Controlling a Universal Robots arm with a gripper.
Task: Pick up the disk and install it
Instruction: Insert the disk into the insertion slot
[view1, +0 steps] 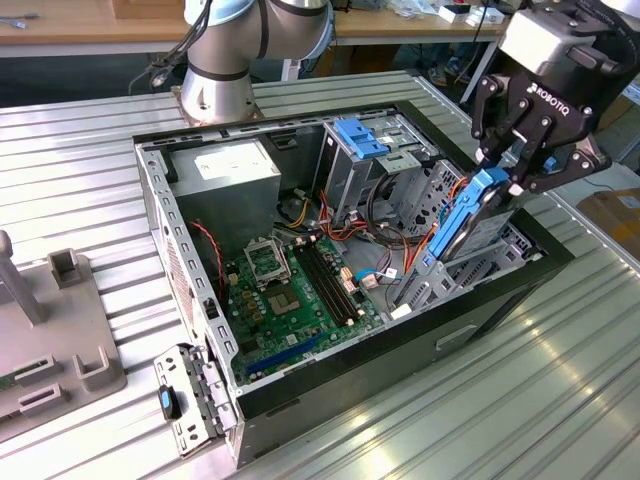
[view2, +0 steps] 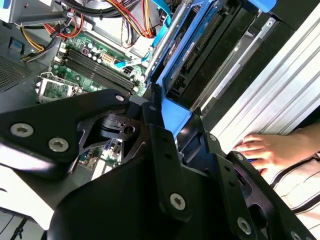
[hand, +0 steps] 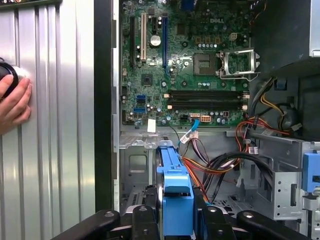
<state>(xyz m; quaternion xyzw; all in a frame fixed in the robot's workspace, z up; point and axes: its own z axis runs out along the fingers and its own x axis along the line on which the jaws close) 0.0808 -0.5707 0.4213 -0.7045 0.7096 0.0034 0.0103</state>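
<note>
The disk (view1: 462, 225), a dark drive framed by bright blue rails, stands tilted with its lower end inside the drive bay at the exterior view's right side of the open computer case (view1: 160, 200). My gripper (view1: 508, 172) is shut on its upper end at the blue tab. In the first wrist view the blue tab of the disk (hand: 177, 197) sits between my gripper (hand: 177, 222) fingers, above the bay. The second wrist view shows the disk (view2: 200, 55) running from my gripper (view2: 172, 127) down into the bay.
Inside the case lie a green motherboard (view1: 290, 290), coloured cables (view1: 385, 235), a grey cage with blue top (view1: 360, 140) and a grey box with white label (view1: 225, 165). A person's hand (view2: 265, 150) rests on the ribbed table beside the case. A grey fixture (view1: 50, 340) stands at the exterior view's left.
</note>
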